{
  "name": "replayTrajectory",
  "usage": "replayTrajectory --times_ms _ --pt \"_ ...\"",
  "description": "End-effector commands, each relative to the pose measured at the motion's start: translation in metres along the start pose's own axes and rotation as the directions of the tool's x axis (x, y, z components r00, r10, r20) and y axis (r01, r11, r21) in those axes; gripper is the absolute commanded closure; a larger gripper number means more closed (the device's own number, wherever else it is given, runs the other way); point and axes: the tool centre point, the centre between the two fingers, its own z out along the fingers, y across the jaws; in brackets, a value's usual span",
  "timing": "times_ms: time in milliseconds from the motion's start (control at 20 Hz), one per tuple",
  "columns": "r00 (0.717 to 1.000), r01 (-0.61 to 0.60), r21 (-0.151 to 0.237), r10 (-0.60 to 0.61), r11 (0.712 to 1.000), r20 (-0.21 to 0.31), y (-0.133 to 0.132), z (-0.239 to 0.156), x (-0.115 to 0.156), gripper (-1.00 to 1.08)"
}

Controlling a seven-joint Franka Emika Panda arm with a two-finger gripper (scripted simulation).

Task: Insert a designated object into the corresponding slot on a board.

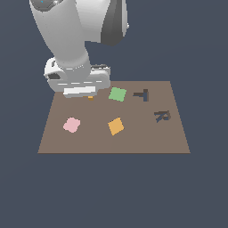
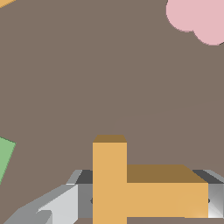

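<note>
In the exterior view we see the big white arm reaching down over the far corner of the brown board (image 1: 147, 138), on the exterior view's left. The end effector (image 1: 84, 92) sits low, right above the board. Just under it, a tiny bit of the orange T block (image 1: 91, 97) peeks out. Most of the block is hidden by the end effector, so from here we cannot tell how the fingers stand.

Next to the end effector, toward the exterior view's right, lies a green tile (image 1: 117, 94). Past it is the dark T-shaped slot (image 1: 143, 95), well apart from the block. A dark R-shaped recess (image 1: 162, 116) lies nearer to us. An orange square tile (image 1: 116, 126) and a pink piece (image 1: 71, 125) lie in the front half of the board.

In the wrist view we see the orange T block (image 2: 131, 192) up close. It sits right between the two grey fingers (image 2: 65, 203) of the end effector (image 2: 140, 199). One finger is on each side of it, and both seem to touch it, so the end effector is pinching the block. The brown board (image 2: 100, 74) fills the space behind. A corner of the green tile (image 2: 5, 155) and part of the pink piece (image 2: 199, 19) show at the edges.
</note>
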Motion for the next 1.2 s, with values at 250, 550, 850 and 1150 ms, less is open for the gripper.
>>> replayTrajectory --times_ms 250,550,850,1150 --pt "0.998 -0.066 0.0 0.066 0.998 0.0 -0.073 -0.003 -0.002 1.08" --pt "0.993 -0.122 0.001 0.122 0.993 0.0 -0.135 -0.005 0.002 1.08" --pt "0.986 -0.164 0.001 0.164 0.986 0.001 -0.181 -0.006 0.008 1.08" --pt "0.982 -0.19 0.001 0.19 0.982 0.001 -0.21 -0.008 0.014 1.08"
